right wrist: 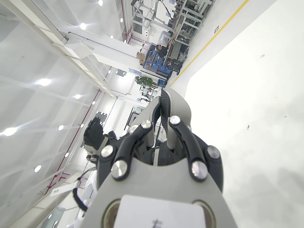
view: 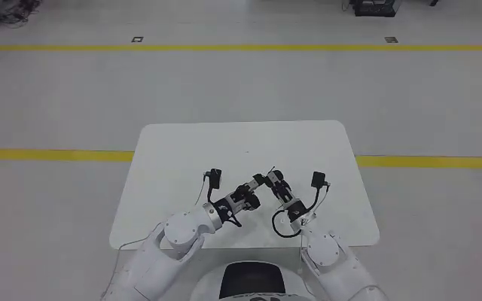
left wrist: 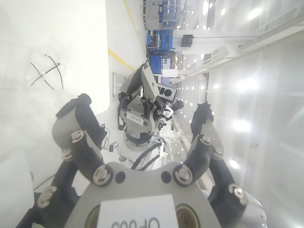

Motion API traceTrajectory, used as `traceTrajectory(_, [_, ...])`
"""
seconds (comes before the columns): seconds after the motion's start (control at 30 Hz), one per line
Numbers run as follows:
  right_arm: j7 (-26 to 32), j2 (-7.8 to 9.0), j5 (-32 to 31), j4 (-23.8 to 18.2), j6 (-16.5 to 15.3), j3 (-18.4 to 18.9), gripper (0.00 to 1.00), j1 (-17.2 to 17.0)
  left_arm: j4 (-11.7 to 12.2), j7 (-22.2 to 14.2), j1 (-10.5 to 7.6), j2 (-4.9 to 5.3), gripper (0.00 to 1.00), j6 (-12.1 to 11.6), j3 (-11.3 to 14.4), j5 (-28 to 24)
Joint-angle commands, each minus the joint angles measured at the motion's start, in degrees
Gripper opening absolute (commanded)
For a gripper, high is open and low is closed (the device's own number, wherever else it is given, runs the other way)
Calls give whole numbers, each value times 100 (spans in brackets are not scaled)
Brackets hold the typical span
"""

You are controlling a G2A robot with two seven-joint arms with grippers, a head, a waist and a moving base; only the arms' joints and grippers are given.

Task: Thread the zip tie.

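Zip tie (left wrist: pixel 46 73) first: where does it sit?
— It shows against the white table (left wrist: pixel 59 12) in the left wrist view. Thin black strips cross like an X, with a small pale piece at the crossing. Whether that is one tie or two cannot be told, nor whether it lies flat on the tabletop.
— Does either tool touch it?
— It sits apart from both of them in that view.
— How does the left gripper (left wrist: pixel 142 104) stand?
— It is spread wide. Its two black-padded fingers (left wrist: pixel 80 110) stand far to either side. The right gripper (left wrist: pixel 145 71) shows in the gap between them, farther off.
— And how is that right gripper set?
— It is closed. In its own wrist view the ribbed black pads (right wrist: pixel 163 105) press flat against each other up to the tip. The left wrist view shows the same two fingers meeting at a point. Whether anything thin is pinched between them cannot be told.
— Where are the two tools over the table?
— The top view has them close together above the near middle of the tabletop, with their tips angled toward each other. One black finger of the left gripper also shows beside the right gripper in the right wrist view.
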Motion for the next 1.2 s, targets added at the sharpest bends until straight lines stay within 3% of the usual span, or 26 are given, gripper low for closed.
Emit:
traceTrajectory(0.0, [0,0,0,1,0,0,0,0,0,13,1,-2,100,-3,4,-6])
traceTrajectory(0.2, [-30,-7,45,-7,7,7,0,-11,120,116,-14,-16,97,-170,35,-184])
traceTrajectory(0.27, [-35,-4,54,-14,0,27,0,-32,153,97,-27,-14,73,-196,38,-199])
traceTrajectory(0.3, [-38,-2,56,-22,0,38,0,-39,161,96,-30,-12,50,-201,40,-199])
traceTrajectory(0.47, [-22,9,54,-85,0,83,0,-72,189,96,-37,-5,31,-199,47,-224])
traceTrajectory(0.87, [58,26,39,-132,0,53,0,-86,250,148,-82,1,16,-168,77,-303])
traceTrajectory(1.17, [136,38,67,-122,0,13,0,-56,271,141,-112,9,18,-147,105,-335])
